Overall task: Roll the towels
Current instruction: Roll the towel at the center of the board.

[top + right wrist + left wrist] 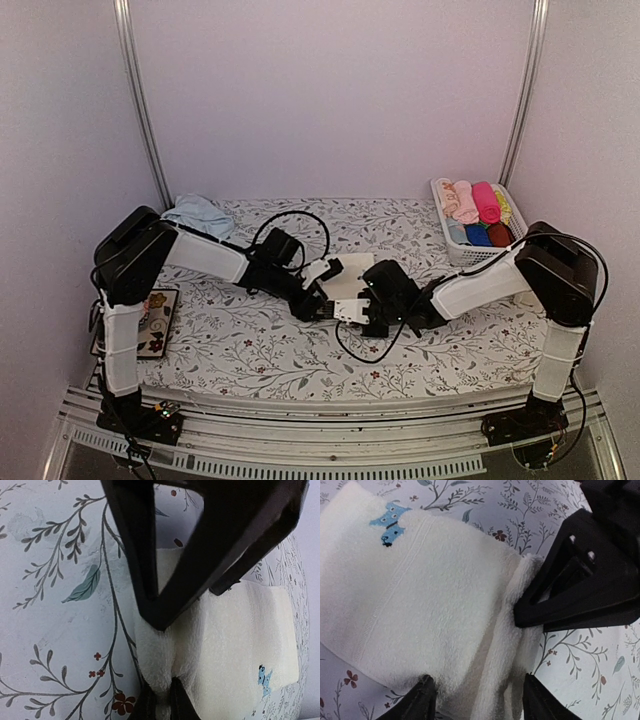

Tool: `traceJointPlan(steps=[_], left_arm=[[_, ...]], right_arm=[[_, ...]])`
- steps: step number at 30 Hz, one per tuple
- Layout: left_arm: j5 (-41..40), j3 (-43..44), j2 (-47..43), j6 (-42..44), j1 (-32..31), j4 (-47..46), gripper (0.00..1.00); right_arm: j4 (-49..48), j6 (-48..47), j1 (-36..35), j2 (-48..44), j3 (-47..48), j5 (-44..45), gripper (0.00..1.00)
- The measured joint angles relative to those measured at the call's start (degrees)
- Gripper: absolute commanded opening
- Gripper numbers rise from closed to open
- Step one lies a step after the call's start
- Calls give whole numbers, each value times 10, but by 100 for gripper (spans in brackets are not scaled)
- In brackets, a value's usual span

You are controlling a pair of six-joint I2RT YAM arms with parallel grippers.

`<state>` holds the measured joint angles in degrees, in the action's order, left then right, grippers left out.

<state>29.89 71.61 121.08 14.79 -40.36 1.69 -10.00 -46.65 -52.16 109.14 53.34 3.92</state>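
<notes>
The cream towel (352, 281) lies flat mid-table on the floral cover, with a small blue dog emblem (390, 520) and its near edge folded up into a thick ridge (512, 630). My left gripper (480, 702) is open; its fingers (425, 700) straddle that ridge without pinching it. Directly opposite, my right gripper (164, 702) is shut on the same folded edge (155, 655), and its black body (580, 590) presses against the ridge. From above, the left gripper (322, 304) and the right gripper (352, 312) meet at the towel's near side. The light blue towel (199, 214) lies crumpled at the back left.
A white basket (440, 190) at the back right holds several rolled cloths in pink, peach, blue and maroon. A patterned flat object (157, 322) sits at the table's left edge. A black cable (300, 215) loops behind the left arm. Walls close in on both sides.
</notes>
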Motion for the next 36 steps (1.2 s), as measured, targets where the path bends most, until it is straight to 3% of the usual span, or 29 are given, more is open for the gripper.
traceJointPlan(steps=[3,4,10,18,27,36], left_arm=[[-10,-19,-16,2,2,0,95],[-15,-29,-23,3,5,-1,96],[-42,-110,-112,12,22,-22,97],[-76,-250,-223,69,15,-165,97],[-87,-361,-243,193,-25,-290,97],[-94,-383,-246,296,-64,-349,85]], right_arm=[[31,8,2,0,18,-14,4],[44,10,3,0,24,-22,4],[110,28,16,-3,50,-87,3],[228,68,43,-4,97,-198,4],[349,122,84,46,190,-334,4],[416,143,100,89,247,-399,4]])
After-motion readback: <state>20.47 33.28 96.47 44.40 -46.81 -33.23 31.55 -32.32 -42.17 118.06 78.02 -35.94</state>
